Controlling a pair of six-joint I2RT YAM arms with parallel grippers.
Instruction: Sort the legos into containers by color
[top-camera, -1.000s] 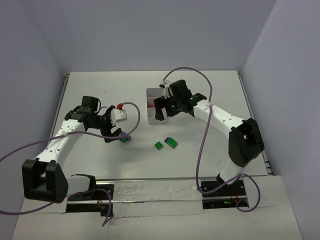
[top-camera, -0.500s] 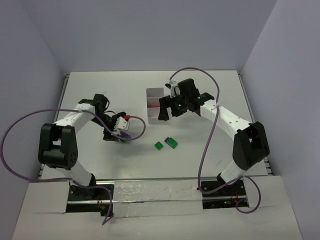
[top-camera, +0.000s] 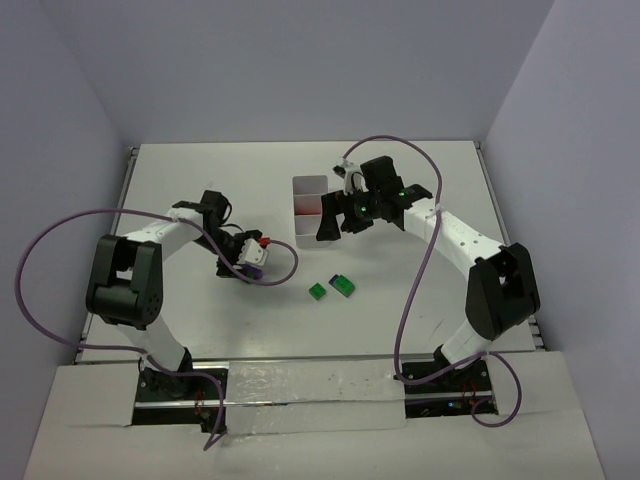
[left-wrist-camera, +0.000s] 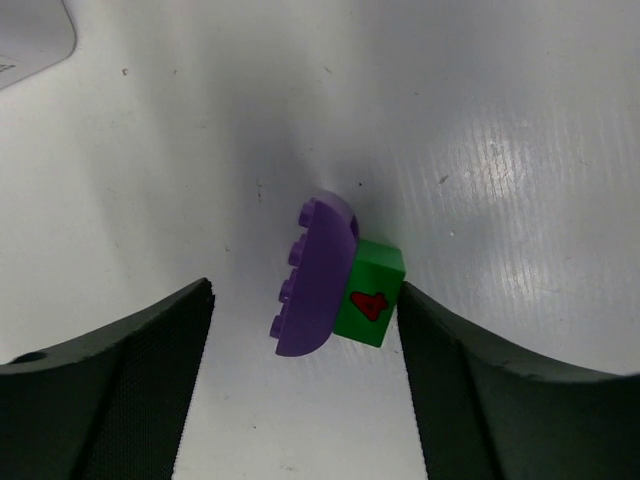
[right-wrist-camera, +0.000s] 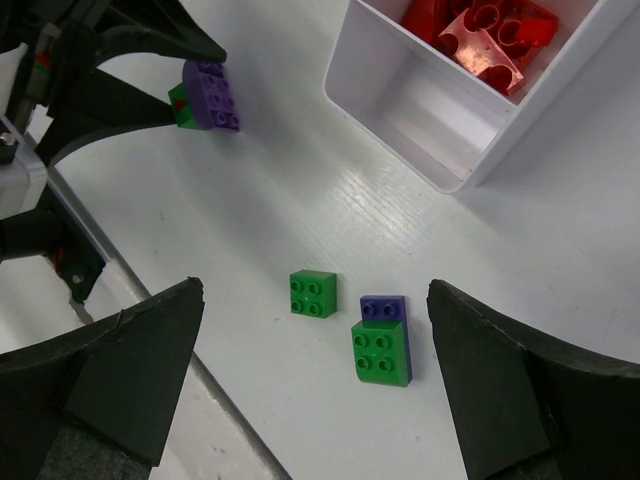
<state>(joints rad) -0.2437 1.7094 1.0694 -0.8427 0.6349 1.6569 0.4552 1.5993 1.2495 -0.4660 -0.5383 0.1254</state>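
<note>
A purple brick (left-wrist-camera: 315, 275) joined to a green brick with a red "4" (left-wrist-camera: 370, 292) lies on the table between the open fingers of my left gripper (left-wrist-camera: 305, 295). The green side is almost against the right finger. The pair also shows in the top view (top-camera: 256, 258) and the right wrist view (right-wrist-camera: 213, 95). My right gripper (right-wrist-camera: 315, 290) is open and empty, hovering behind a loose green brick (right-wrist-camera: 313, 294) and a green brick stacked on a dark blue one (right-wrist-camera: 382, 350). The white tray (right-wrist-camera: 425, 105) holds red bricks (right-wrist-camera: 480, 30) in its middle compartment.
In the top view the tray (top-camera: 308, 187) stands at the table's middle back, partly under my right gripper (top-camera: 335, 222). The two green pieces (top-camera: 318, 291) (top-camera: 342, 286) lie in front of it. Purple cables loop beside both arms.
My left arm has folded back and its gripper has shifted a little right and down, with the purple-and-green pair still between its fingers. My right gripper has drifted slightly right.
</note>
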